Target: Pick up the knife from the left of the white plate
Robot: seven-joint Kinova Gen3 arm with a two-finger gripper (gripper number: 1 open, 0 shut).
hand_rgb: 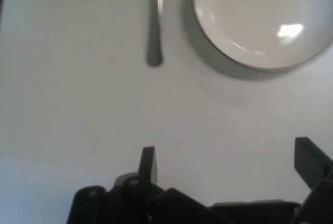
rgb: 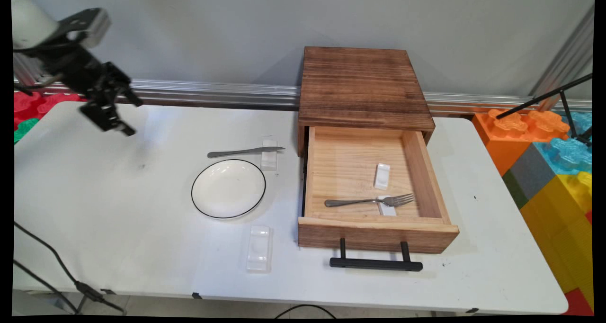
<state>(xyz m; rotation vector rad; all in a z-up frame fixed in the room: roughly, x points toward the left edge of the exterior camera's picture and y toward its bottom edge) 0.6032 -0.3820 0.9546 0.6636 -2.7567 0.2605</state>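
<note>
My black gripper (rgb: 127, 116) hangs open and empty above the table's far left, well left of the tableware. A white plate with a thin black rim (rgb: 228, 188) lies mid-table; its edge (hand_rgb: 263, 18) shows at the hand view's upper right. Behind the plate a metal knife (rgb: 245, 151) lies with its blade on a small clear rest (rgb: 269, 158); its handle (hand_rgb: 154, 31) points toward my fingers (hand_rgb: 148, 162) in the hand view. A wooden drawer (rgb: 374, 230) stands pulled out, holding a fork (rgb: 369, 201) propped on a white rest (rgb: 386, 209) and a second white rest (rgb: 382, 176).
The drawer belongs to a dark wooden box (rgb: 362, 87) at the table's back. Its black handle (rgb: 375, 263) juts toward the front edge. Another clear rest (rgb: 259, 248) lies in front of the plate. Colourful large blocks (rgb: 544, 143) stand off the table's right end.
</note>
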